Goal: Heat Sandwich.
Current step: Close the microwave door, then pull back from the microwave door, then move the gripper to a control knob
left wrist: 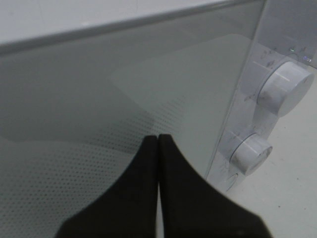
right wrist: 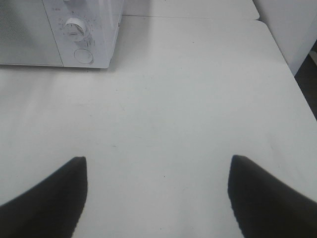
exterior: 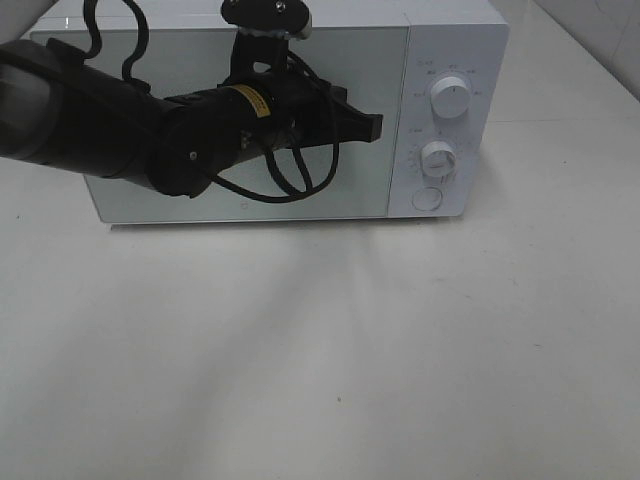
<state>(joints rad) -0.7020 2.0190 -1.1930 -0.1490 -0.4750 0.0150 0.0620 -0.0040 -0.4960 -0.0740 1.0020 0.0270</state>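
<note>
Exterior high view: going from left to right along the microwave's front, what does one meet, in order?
Black left arm → shut left gripper → microwave control panel with two dials → white table. The glass door lies behind arm and gripper, so it is left out.

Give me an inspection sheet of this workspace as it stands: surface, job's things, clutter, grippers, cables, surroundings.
Surface: white table, clean where visible.
Job's things: sandwich, nothing seen in any view. White microwave stands at the back with its door shut, and the inside cannot be made out. Upper knob, lower knob and round button are on its right panel.
Clutter: nothing seen.
Grippers: left gripper is shut and empty, in front of the door near the control panel. Right gripper is open and empty, above the table.
Cables: black cables loop off the left arm across the door.
Surroundings: pale wall behind the table; nothing else seen.
</note>
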